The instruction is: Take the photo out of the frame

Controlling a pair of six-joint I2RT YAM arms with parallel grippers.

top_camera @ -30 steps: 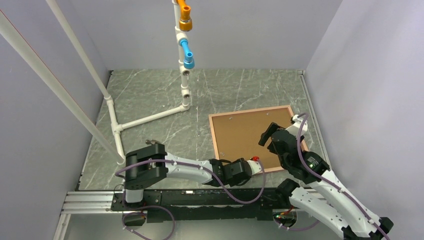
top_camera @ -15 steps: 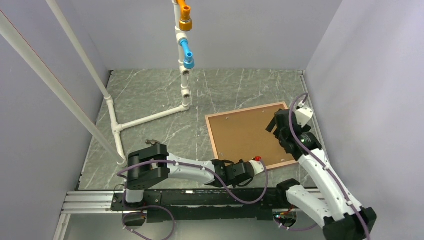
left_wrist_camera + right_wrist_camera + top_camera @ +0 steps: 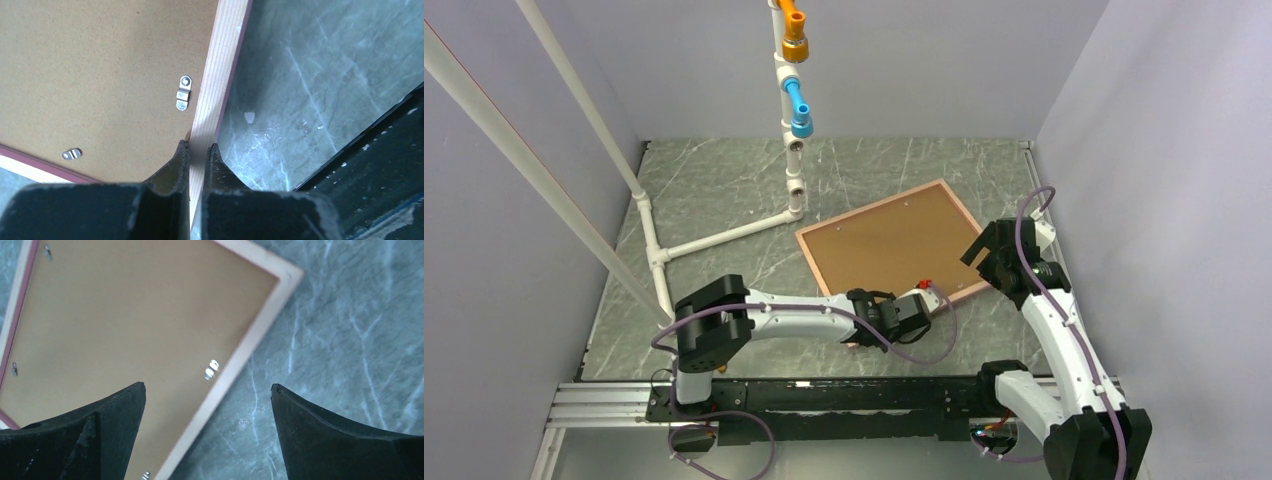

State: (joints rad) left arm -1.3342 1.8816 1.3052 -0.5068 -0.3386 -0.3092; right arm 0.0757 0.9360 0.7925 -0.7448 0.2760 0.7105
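The wooden frame [image 3: 894,245] lies face down on the table, its brown backing board [image 3: 90,70] up and held by small metal clips [image 3: 183,93]. The photo is hidden under the board. My left gripper [image 3: 927,300] is shut on the frame's near rail [image 3: 220,85], one finger on each side of it. My right gripper [image 3: 984,250] is open and empty above the frame's right rail [image 3: 235,370], which runs between its fingers [image 3: 100,435]. The frame sits rotated, one corner toward the back.
A white pipe stand [image 3: 724,235] with orange and blue fittings [image 3: 794,25] stands at the back left. A long white pipe [image 3: 524,160] slants along the left wall. The grey side walls close in on both sides.
The frame has turned and slid left and back, dragged by my left gripper. My right arm has swung back and right, off the board to the frame's right edge.
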